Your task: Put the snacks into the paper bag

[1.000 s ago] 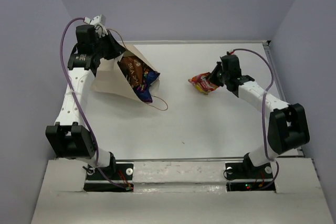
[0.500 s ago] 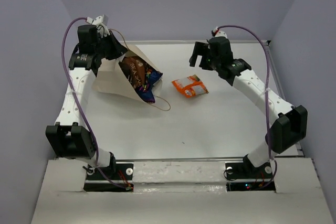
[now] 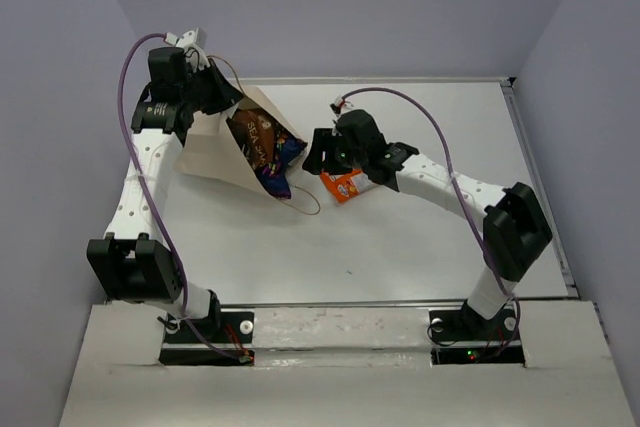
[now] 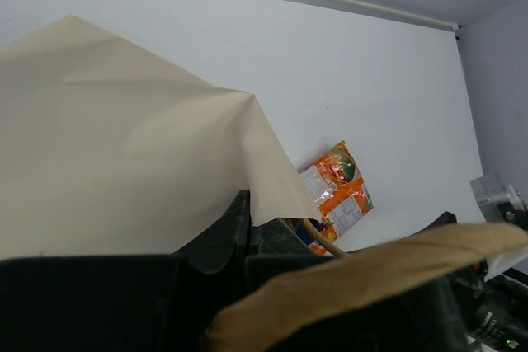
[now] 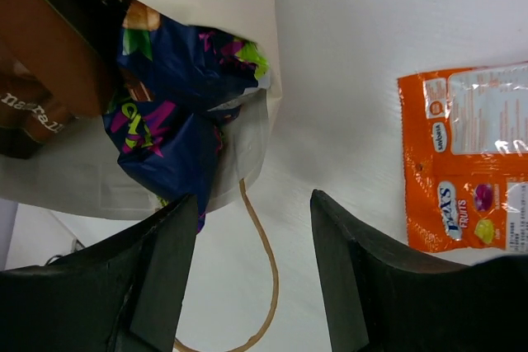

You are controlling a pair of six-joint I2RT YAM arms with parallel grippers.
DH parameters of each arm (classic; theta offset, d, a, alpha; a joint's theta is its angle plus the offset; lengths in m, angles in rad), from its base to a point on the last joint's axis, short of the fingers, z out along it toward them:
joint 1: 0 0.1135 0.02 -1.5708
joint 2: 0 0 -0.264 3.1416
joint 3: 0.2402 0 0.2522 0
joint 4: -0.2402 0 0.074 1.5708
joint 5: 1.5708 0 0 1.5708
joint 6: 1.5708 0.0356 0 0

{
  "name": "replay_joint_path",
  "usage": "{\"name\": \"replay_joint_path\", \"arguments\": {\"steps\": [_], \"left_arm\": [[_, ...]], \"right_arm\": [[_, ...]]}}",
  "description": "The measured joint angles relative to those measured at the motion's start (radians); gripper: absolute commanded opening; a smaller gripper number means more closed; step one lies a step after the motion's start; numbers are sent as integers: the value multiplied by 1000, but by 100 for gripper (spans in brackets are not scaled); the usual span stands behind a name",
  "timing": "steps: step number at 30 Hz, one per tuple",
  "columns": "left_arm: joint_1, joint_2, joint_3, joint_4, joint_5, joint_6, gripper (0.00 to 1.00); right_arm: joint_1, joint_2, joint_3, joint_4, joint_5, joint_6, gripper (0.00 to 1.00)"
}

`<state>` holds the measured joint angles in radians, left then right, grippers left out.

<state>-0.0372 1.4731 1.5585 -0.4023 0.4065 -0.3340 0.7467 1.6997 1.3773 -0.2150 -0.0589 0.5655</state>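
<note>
The paper bag (image 3: 210, 155) lies tilted with its mouth facing right, and my left gripper (image 3: 221, 99) is shut on its upper edge (image 4: 247, 208), lifting it. Inside the mouth show a dark brown chip bag (image 3: 254, 136) and a dark blue and purple packet (image 3: 276, 173), both also in the right wrist view (image 5: 45, 63) (image 5: 169, 100). The small orange-red packet (image 3: 347, 185) lies flat on the table just right of the mouth (image 5: 466, 191) (image 4: 337, 191). My right gripper (image 3: 318, 153) hovers open between bag and packet, with nothing in its jaws (image 5: 254, 278).
The bag's thin brown handle loop (image 5: 266, 286) trails on the table under my right gripper's fingers. The other handle crosses close before the left wrist camera (image 4: 371, 278). Walls close in the table on the left, back and right.
My right gripper opened and let go of the orange-red packet, which now lies on the table nearer the bag. The right arm swung left to the bag's mouth. The left arm held still.
</note>
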Motion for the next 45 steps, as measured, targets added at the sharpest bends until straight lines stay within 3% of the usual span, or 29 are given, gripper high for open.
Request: {"name": "replay_joint_path", "arguments": {"steps": [12,22,28,34,37,41,45], "left_arm": [[0,0,0,0,0,0,0],[-1,0,0,-6,-4,1,0],[0,0,0,-2,-7,0,0],[0,0,0,1,-10,3,0],[0,-3,0,-5,-28,27,0],[-2,-14,13,-35,-94,130,0],[-20,-23,34,-75,-158,235,0]], "right_arm": [[0,102,-48,128,-83,79,57],[-1,267,37,148,-76,100,33],[0,269,67,198,-90,126,3],[-21,264,68,193,-90,174,1],[-43,257,138,80,-82,190,1],[-61,258,438,-256,-54,145,1],[-80,275,717,-453,-36,119,1]]}}
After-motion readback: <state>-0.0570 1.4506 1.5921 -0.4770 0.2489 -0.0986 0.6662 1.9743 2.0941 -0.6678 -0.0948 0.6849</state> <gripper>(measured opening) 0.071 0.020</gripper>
